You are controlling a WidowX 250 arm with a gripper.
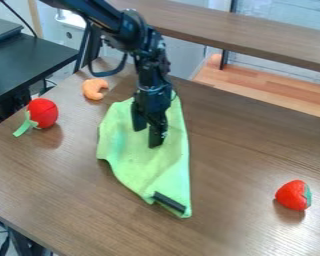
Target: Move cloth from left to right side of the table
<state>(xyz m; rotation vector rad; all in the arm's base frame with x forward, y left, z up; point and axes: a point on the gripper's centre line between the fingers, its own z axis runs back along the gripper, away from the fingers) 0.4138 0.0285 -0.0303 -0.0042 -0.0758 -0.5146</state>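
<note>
The gripper (148, 131) hangs over the upper middle part of the green cloth (146, 162), pointing down, its two fingers apart and green showing between the tips. Whether the tips touch the cloth I cannot tell. The cloth lies spread on the brown table (246, 145), left of the table's middle, narrowing to a corner toward the front where a black strip crosses it. Behind the gripper and wrist, part of the cloth's back edge is hidden.
A red toy with a green stem (42, 112) lies at the left, with an orange curved toy (94, 89) behind it. At the right front sits a red strawberry toy (293, 195). A wooden ledge (256, 37) runs beyond the table's back edge.
</note>
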